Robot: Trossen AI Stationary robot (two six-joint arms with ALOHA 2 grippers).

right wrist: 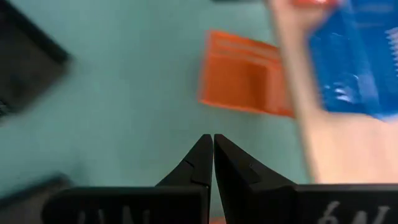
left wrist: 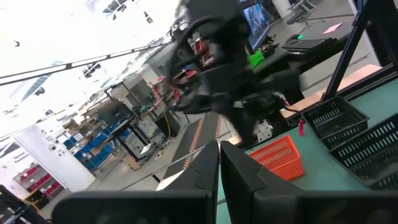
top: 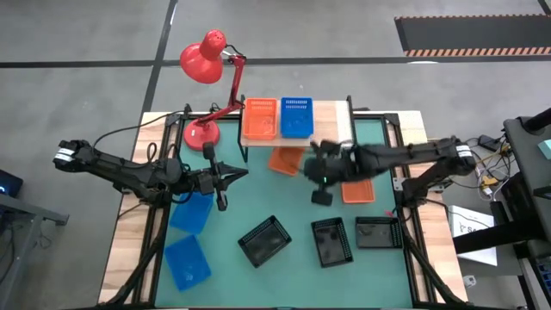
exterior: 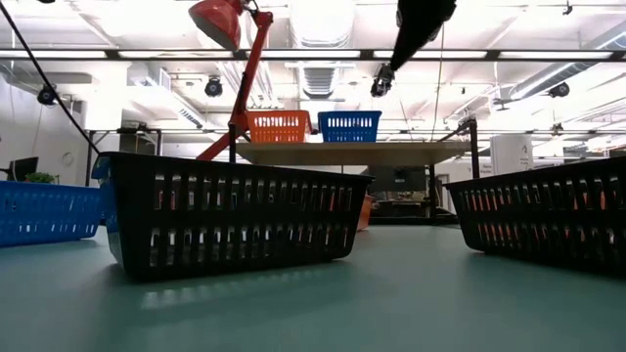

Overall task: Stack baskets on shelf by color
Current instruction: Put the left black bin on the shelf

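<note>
The light-wood shelf (top: pixel 331 120) stands at the table's far edge. On it sit an orange basket (top: pixel 260 120) and a blue basket (top: pixel 295 117), side by side. A second orange basket (top: pixel 284 160) lies on the green top, half under the shelf's front edge. A third (top: pixel 357 191) lies to its right. Two blue baskets (top: pixel 191 213) (top: pixel 187 263) lie at the left. Three black baskets (top: pixel 265 241) (top: pixel 331 242) (top: pixel 378 232) lie near the front. My left gripper (top: pixel 244 173) is shut, in the air left of centre. My right gripper (top: pixel 308 162) is shut, in the air beside the half-hidden orange basket (right wrist: pixel 245 73).
A red desk lamp (top: pixel 205 60) stands on the table's far left, its base (top: pixel 200 134) beside the shelf. Cables run along the left arm. Black frame rails border the green top (top: pixel 284 284). Open green surface lies between the two grippers and in front of the shelf.
</note>
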